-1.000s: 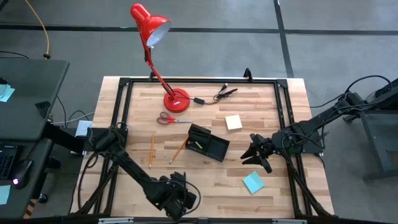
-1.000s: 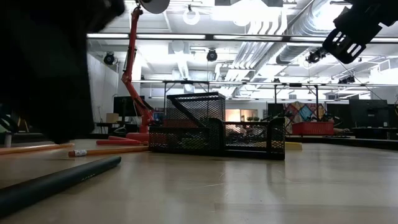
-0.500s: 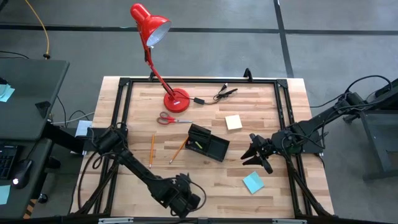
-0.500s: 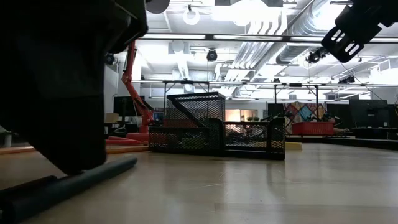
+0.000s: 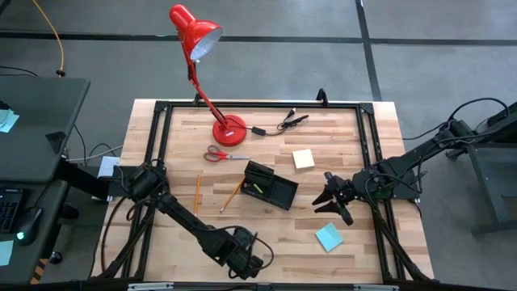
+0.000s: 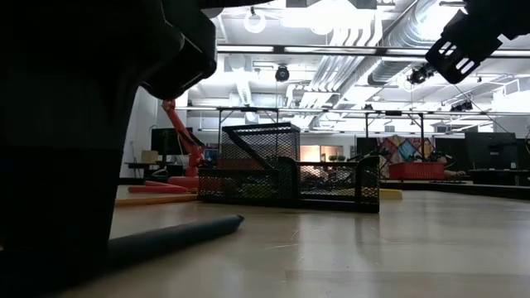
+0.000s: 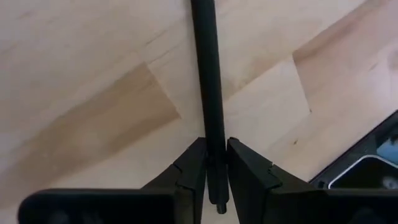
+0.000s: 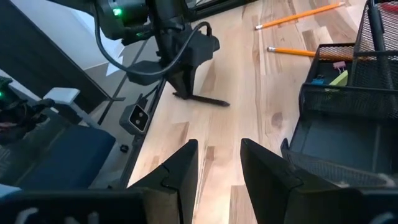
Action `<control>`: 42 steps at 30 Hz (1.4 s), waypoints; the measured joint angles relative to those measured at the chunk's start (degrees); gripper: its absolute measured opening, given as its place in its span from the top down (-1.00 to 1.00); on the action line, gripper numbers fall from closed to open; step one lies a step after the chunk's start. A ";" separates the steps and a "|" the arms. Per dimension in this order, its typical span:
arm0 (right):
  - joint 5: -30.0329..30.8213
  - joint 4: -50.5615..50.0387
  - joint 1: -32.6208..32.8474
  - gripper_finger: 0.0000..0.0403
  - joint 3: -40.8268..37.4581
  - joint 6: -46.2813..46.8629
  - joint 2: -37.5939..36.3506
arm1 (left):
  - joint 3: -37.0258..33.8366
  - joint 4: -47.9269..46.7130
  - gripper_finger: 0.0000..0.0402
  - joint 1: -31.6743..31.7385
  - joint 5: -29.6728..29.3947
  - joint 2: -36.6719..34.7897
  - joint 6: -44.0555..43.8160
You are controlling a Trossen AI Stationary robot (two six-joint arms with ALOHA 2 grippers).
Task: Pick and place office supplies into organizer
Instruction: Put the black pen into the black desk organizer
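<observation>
You look across a big workshop hall with white ducts and ceiling lights; a grey floor crossed by dark lines surrounds the pale wooden bench (image 5: 266, 242), ringed by a black frame (image 5: 159, 129); a red lamp (image 5: 196, 36) stands at its far edge; mid-bench sits the black mesh organizer (image 5: 271, 186), with scissors (image 5: 218, 154) and two pencils (image 5: 198, 194) on its left, a yellow pad (image 5: 303, 158) and a blue pad (image 5: 329, 237) on its right; your left tool (image 7: 216, 177), low at the near edge, pinches a dark pen (image 7: 207, 81) lying on the wood; your right tool (image 8: 217, 165) hovers right of the organizer, fingers spread, empty.
</observation>
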 joint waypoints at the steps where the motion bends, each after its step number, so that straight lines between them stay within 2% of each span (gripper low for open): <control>1: 0.07 -0.15 0.00 0.42 0.00 0.00 0.00 | 0.00 -0.38 0.72 0.02 0.53 0.00 1.20; 3: 0.06 -0.12 0.00 0.42 0.00 0.14 0.00 | 0.09 -1.56 0.72 0.55 0.72 -0.20 4.56; 5: 0.06 -0.22 0.00 0.42 0.00 0.15 0.00 | 0.12 -3.75 0.72 0.86 3.50 -0.38 6.83; 9: 0.06 -0.32 0.00 0.42 0.00 0.15 0.00 | 0.11 -6.10 0.73 1.36 4.01 -0.52 11.55; 14: 0.04 -0.44 0.00 0.42 0.00 0.15 0.00 | 0.12 -6.43 0.92 1.86 2.79 -0.60 14.95; 24: 0.52 -0.63 0.00 0.42 0.00 0.15 0.01 | -0.07 -11.90 0.97 2.04 -0.58 -2.05 14.99; 26: 0.62 -0.63 0.00 0.42 0.00 0.17 0.02 | -0.36 -14.97 0.95 1.95 -2.90 -2.98 15.00; 35: 2.18 -1.25 -0.02 0.42 0.00 -0.30 0.02 | -0.76 -24.92 1.00 2.12 -6.55 -6.07 14.66; 42: 2.20 -1.62 -0.01 0.42 0.00 -1.31 0.02 | -0.66 -23.33 1.00 2.11 -6.29 -6.18 14.75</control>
